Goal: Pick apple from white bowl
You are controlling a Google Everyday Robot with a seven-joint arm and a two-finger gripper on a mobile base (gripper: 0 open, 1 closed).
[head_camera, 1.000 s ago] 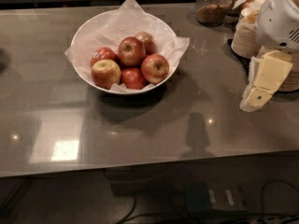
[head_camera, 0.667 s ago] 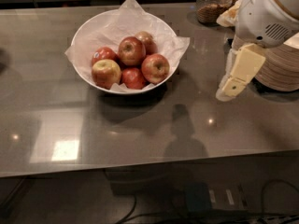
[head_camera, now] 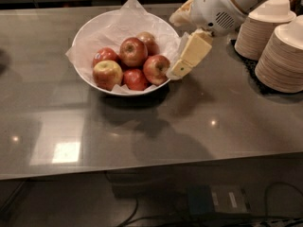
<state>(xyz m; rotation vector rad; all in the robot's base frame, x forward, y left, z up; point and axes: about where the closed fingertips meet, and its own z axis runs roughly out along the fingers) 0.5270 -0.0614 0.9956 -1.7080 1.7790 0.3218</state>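
The white bowl (head_camera: 90, 37), lined with crinkled white paper, stands on the grey counter at the back left of centre. It holds several apples. The red-orange apple (head_camera: 156, 68) with pale streaks around its stem dimple lies at the bowl's right side. A yellow-green apple (head_camera: 107, 74) lies at the front left and a small red one (head_camera: 136, 79) at the front. My gripper (head_camera: 178, 71) reaches down from the upper right and hangs at the bowl's right rim, just right of the red-orange apple and not touching it.
Two tall stacks of beige paper bowls (head_camera: 279, 46) stand on a dark mat at the right edge. The white arm housing (head_camera: 215, 6) hangs over the counter's back right. The counter's front edge (head_camera: 151, 167) runs across the lower frame, with cables below.
My gripper has moved left and toward the bowl, from beside the paper bowl stacks to the bowl's right rim. The camera view is unchanged. The apples have not moved.
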